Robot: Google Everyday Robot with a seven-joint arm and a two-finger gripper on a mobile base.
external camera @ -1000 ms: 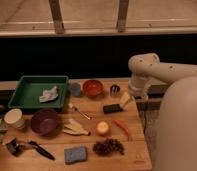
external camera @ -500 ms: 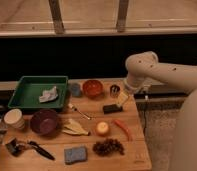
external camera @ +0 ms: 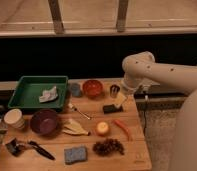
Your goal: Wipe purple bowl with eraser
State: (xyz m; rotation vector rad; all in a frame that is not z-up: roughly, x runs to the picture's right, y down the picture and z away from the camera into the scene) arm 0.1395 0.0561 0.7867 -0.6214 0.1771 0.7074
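The purple bowl [external camera: 44, 121] sits at the left of the wooden table, in front of the green tray. The eraser [external camera: 112, 108], a small flat black block, lies on the table right of centre. My gripper [external camera: 120, 99] hangs at the end of the white arm, well above and slightly right of the eraser, with its pale fingers pointing down at it. It is open and holds nothing. The bowl is well to the left of the gripper.
A green tray [external camera: 22, 92] with a crumpled cloth stands at back left. Around it are an orange bowl [external camera: 92, 88], a metal cup [external camera: 114, 90], a cream cup [external camera: 13, 118], a black-handled brush [external camera: 37, 149], a blue-grey sponge [external camera: 75, 154], an orange fruit [external camera: 102, 128] and a red chili [external camera: 123, 129].
The arm has moved a little left and risen slightly, with the gripper still well above and slightly right of the eraser. Nothing on the table has moved.
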